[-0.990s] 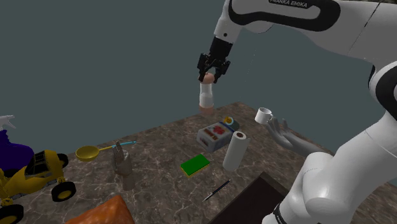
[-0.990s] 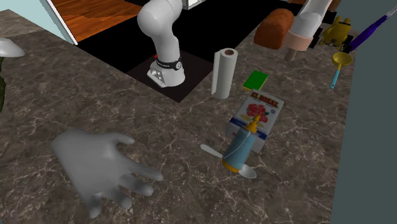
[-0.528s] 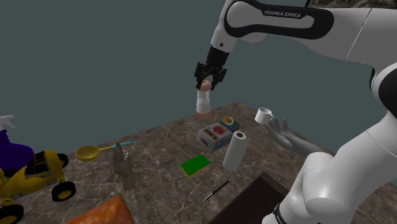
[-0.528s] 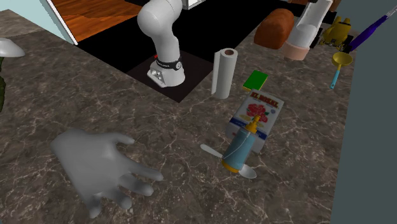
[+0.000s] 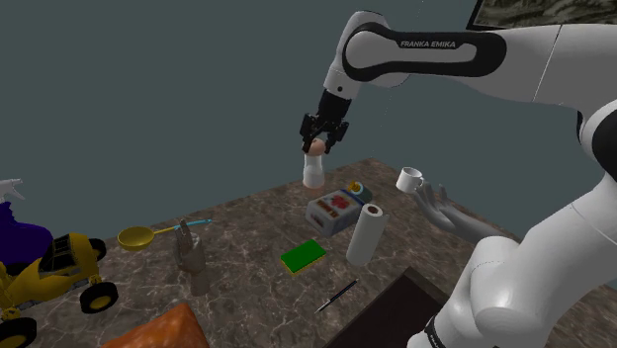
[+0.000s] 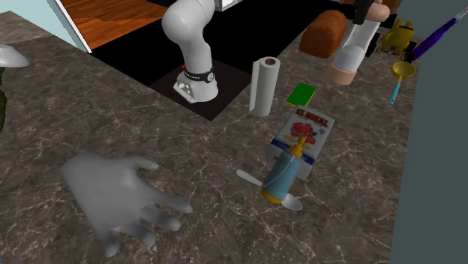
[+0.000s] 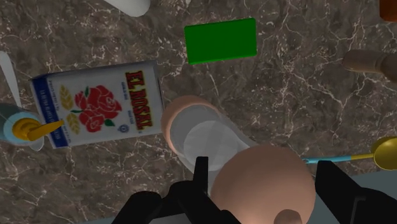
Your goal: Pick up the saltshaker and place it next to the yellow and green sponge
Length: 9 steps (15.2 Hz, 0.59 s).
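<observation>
In the shoulder view the sponge (image 5: 303, 257) lies on the table (image 5: 247, 252) before the box (image 5: 332, 209), left of the roll (image 5: 364, 233).

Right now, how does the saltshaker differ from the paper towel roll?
The saltshaker is clasped at its rounded top by the tool; the paper towel roll stands free on the marbled counter. The saltshaker has pinkish-tan ends around a white middle; the paper towel roll is white all over, with a dark core opening on top. Both are round columns, largely white.
</observation>
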Each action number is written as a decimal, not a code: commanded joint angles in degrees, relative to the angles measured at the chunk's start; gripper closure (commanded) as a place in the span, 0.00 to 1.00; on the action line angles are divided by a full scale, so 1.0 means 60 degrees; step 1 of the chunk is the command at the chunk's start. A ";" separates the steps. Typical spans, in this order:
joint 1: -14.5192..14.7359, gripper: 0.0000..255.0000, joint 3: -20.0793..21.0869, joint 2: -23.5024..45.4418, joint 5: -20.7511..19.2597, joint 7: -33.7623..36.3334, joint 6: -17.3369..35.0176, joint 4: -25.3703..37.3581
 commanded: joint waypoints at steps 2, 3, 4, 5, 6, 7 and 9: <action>-0.0002 1.00 -0.0003 -0.0013 0.0012 -0.0049 0.0395 -0.0405; -0.0003 1.00 -0.0004 -0.0010 0.0017 -0.0066 0.0522 -0.0530; -0.0003 1.00 -0.0006 -0.0006 0.0022 -0.0083 0.0649 -0.0653; -0.0003 1.00 -0.0008 0.0001 0.0028 -0.0101 0.0776 -0.0775; -0.0003 1.00 -0.0010 0.0010 0.0035 -0.0119 0.0903 -0.0894; -0.0003 1.00 -0.0012 0.0021 0.0043 -0.0137 0.1030 -0.1012; -0.0002 1.00 -0.0017 0.0050 0.0059 -0.0175 0.1285 -0.1240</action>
